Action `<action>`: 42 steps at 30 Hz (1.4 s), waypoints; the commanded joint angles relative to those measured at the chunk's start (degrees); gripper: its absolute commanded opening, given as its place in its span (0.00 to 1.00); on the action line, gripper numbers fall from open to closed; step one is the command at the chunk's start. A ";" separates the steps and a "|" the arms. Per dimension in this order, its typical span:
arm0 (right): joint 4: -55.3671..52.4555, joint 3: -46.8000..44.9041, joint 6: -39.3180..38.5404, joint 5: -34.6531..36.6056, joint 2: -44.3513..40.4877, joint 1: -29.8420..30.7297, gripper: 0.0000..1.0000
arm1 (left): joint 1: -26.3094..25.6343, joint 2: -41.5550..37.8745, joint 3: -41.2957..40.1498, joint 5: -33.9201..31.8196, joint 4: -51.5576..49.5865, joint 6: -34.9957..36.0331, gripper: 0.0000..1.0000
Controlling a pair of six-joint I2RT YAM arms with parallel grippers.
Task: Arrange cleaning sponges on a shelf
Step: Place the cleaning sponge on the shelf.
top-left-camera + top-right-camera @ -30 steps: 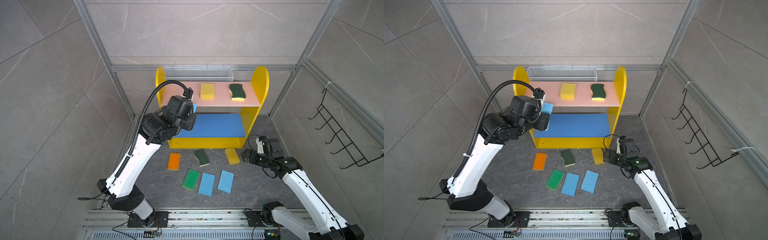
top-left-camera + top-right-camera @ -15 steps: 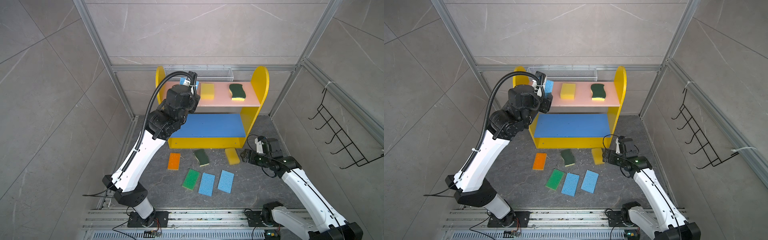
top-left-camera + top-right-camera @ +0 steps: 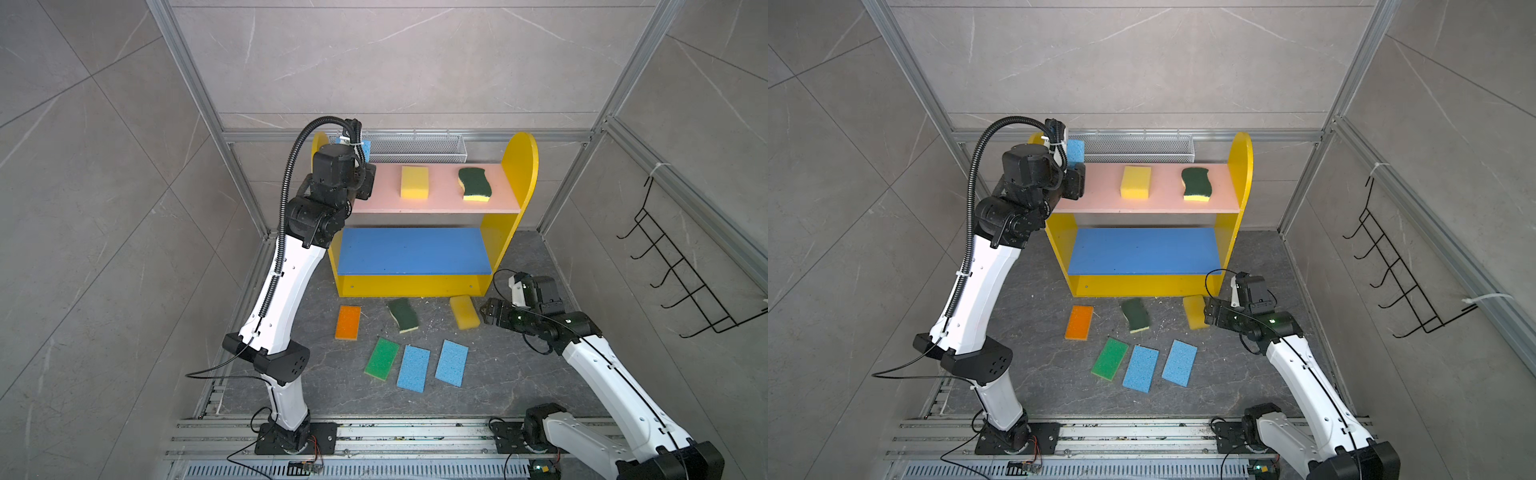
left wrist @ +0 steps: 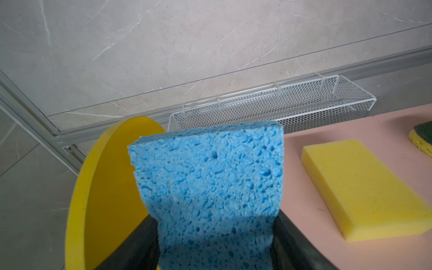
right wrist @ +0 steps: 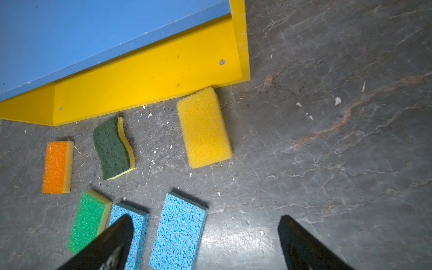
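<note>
Grey marbled table (image 3: 519, 374), tiled walls (image 3: 415, 62). Left jaws hold light blue sponge (image 4: 210, 182), long axis projecting beyond them, over left end of pink upper board (image 3: 440, 199) of shelf (image 3: 519, 174); bare spot below, beside plain yellow sponge (image 3: 414, 181). Right jaws wide, empty, just beside second yellow sponge (image 5: 203, 127) on table.

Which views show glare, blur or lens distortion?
Right wrist view: pale glare on the dark floor, and the fingers of the right hand look soft. Left wrist view: the held light blue sponge is sharp. Both top views: even light, frame bars lean outward.
</note>
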 commanded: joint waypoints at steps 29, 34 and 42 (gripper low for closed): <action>1.97 0.28 0.20 -1.71 3.36 -0.15 0.98 | 1.32 5.44 -2.90 -3.62 3.03 -3.57 0.73; 1.93 0.14 0.22 -1.71 3.51 -0.15 0.98 | 1.84 6.65 -2.85 -3.97 3.39 -3.66 0.75; 1.62 0.58 -0.02 -1.56 3.72 -0.15 0.98 | 2.24 7.55 -3.13 -3.80 3.74 -4.00 0.76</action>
